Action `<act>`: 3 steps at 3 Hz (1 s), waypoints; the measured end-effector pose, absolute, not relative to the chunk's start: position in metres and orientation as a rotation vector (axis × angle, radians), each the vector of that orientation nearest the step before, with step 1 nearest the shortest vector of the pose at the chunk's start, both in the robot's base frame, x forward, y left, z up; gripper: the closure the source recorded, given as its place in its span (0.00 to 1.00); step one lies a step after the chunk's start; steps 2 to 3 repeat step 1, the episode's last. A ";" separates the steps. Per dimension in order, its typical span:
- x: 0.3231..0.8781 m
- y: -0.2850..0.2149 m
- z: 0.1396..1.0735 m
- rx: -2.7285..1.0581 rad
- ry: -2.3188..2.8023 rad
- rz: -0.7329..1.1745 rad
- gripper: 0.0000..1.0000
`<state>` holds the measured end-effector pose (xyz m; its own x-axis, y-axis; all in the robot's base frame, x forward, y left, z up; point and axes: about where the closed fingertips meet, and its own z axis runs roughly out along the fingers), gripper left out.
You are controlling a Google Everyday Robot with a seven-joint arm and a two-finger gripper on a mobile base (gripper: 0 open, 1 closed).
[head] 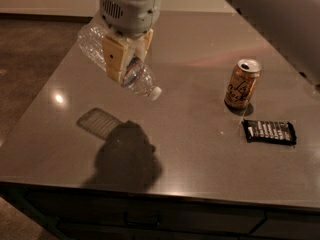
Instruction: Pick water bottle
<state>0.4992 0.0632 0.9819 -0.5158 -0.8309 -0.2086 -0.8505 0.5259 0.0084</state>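
Observation:
My gripper hangs at the upper left of the view, well above the grey table. Its two tan fingers are shut on the water bottle, a clear ribbed plastic bottle. The bottle is held lying across the fingers, tilted, with its white cap pointing down to the right and its base sticking out to the upper left. A bit of the red and blue label shows between the fingers. The bottle is clear of the table, and its shadow lies on the surface below.
An orange drink can stands upright on the right of the table. A dark snack bar wrapper lies flat in front of the can. The table's front edge runs along the bottom of the view, with dark floor to the left.

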 end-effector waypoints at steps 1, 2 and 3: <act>0.505 0.071 0.986 -1.424 2.545 0.181 1.00; 0.505 0.071 0.986 -1.424 2.545 0.181 1.00; 0.505 0.071 0.986 -1.424 2.545 0.181 1.00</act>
